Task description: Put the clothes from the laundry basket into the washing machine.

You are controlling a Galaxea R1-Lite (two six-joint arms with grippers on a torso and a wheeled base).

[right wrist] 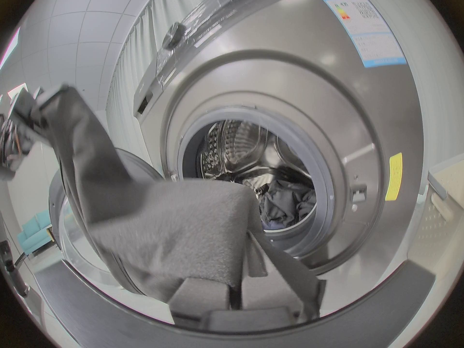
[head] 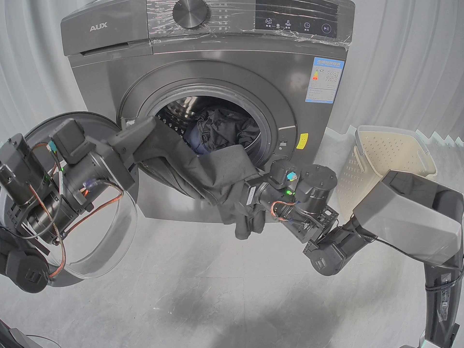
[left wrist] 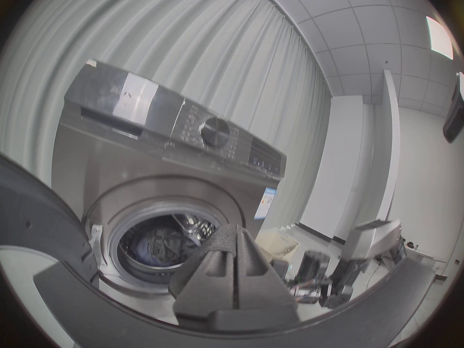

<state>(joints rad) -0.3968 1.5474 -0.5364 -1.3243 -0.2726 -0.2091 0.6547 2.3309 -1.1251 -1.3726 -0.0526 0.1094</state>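
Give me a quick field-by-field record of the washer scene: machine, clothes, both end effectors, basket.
washing machine: front loader, door swung open toward the robot's left
dark clothes: lying inside the drum
grey garment: spans the front of the opening, one fold hanging below the right end effector
left end effector: shut on the garment at the opening's left edge
right end effector: shut on the garment, low at the opening's right
laundry basket: cream, right of the machine, no clothes visible in it
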